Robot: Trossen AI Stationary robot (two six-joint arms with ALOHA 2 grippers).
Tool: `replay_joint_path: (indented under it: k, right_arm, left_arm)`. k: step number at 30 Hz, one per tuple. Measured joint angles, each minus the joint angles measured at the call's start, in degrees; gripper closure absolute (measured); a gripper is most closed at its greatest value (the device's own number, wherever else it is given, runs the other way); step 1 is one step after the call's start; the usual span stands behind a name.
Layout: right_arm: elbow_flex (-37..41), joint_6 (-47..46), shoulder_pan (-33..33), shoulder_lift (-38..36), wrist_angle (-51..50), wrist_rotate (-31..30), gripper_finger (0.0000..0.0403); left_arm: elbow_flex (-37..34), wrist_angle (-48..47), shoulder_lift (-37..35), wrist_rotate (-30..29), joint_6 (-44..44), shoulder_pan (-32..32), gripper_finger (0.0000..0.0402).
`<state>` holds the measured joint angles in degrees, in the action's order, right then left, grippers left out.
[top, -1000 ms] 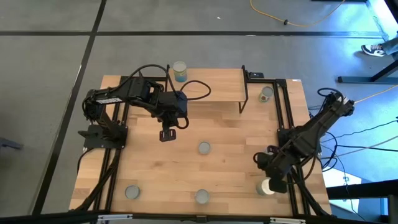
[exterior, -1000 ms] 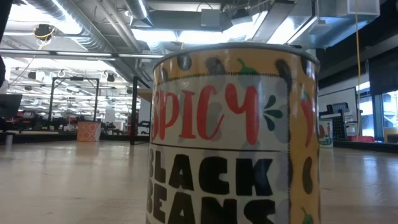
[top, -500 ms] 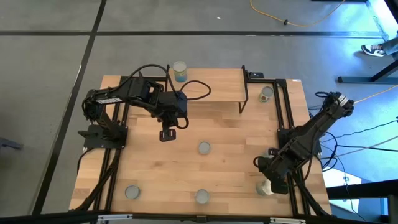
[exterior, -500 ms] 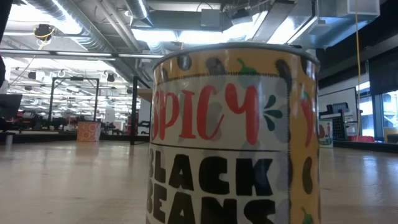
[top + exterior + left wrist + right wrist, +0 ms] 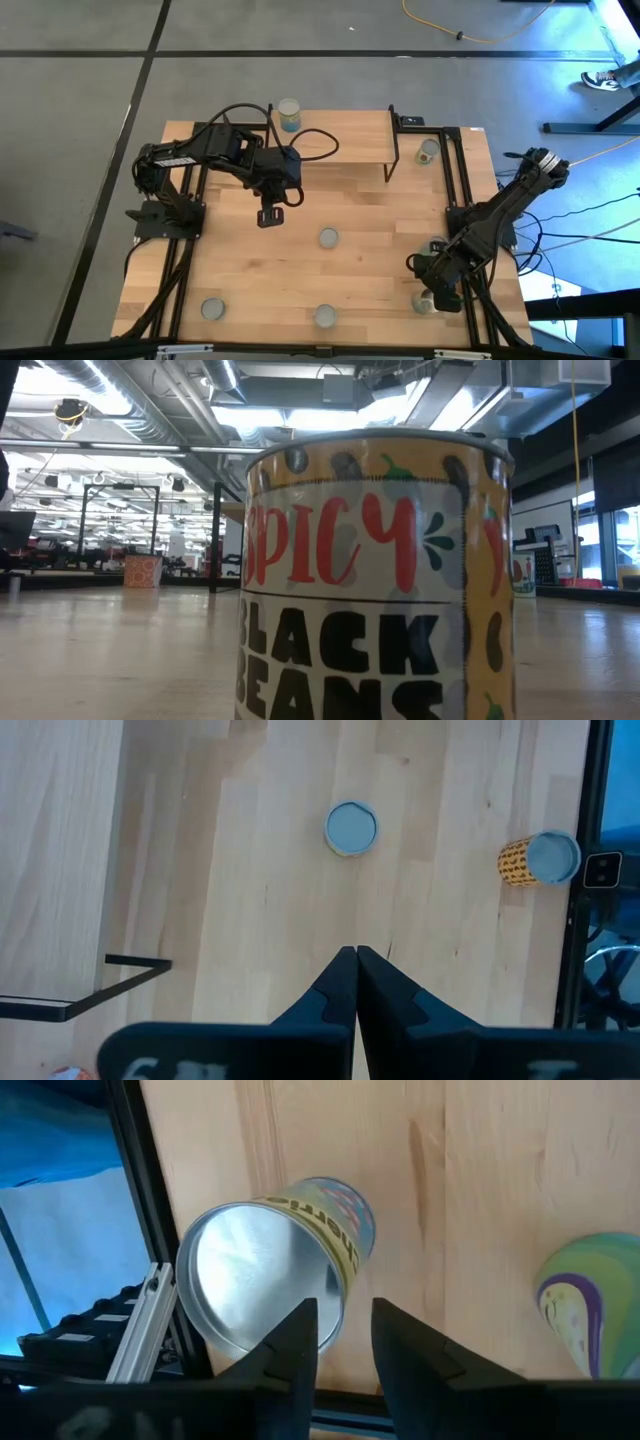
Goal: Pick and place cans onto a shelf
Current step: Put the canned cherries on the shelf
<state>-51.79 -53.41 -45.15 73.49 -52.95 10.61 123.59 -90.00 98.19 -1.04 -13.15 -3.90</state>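
My right gripper (image 5: 436, 290) is open, low over a can with a yellow label (image 5: 424, 302) that stands at the table's near right corner. In the right wrist view (image 5: 345, 1328) one finger (image 5: 300, 1342) stands in front of the can's silvery top (image 5: 250, 1285) and the other beside the can. I cannot tell whether either touches it. My left gripper (image 5: 268, 216) is shut and empty, in front of the shelf (image 5: 335, 140). More cans stand on the table: at the centre (image 5: 328, 238), near left (image 5: 212, 308) and near middle (image 5: 325, 316).
A blue-green can (image 5: 289, 113) stands at the shelf's far left end, and another can (image 5: 428, 152) stands right of the shelf. A green and purple can (image 5: 590, 1300) is close beside my right gripper. The yellow "Spicy Black Beans" can (image 5: 375, 575) fills the low view.
My right gripper has gone a little toward the table's near edge and over the near right can, which it now covers more than before. The can has stayed where it was.
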Motion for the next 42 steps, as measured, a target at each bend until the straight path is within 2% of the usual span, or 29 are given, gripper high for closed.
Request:
replay_joint_path:
  k: [9, 16, 22, 25, 30, 42]
  right_arm:
    - [0.0, 0.1, 0.0, 0.0, 0.1, 0.0, 0.0304]
    - [4.2, -0.3, 0.0, 0.0, 7.7, 1.0, 0.0304]
    - [5.0, -0.2, 0.0, -0.1, 8.4, 0.8, 0.0305]
    - [5.0, 0.0, 0.0, -0.1, 8.5, 0.6, 0.0323]
    - [5.1, 0.2, 0.0, -0.1, 8.0, 0.3, 0.0391]
    - [1.1, 0.0, 0.7, 0.3, 5.5, -1.6, 0.0401]
  left_arm:
    - [0.0, 0.0, 0.0, -1.0, 0.0, 0.0, 0.0401]
    - [0.0, 0.0, 0.0, -1.2, 0.0, 0.0, 0.0401]
    - [0.0, 0.0, 0.0, -1.2, 0.0, 0.0, 0.0401]
    - [0.0, 0.0, 0.0, -1.2, 0.0, 0.0, 0.0401]
    - [0.0, 0.0, 0.0, -1.2, 0.0, 0.0, 0.0401]
    - [0.0, 0.0, 0.0, -1.2, 0.1, 0.0, 0.0401]
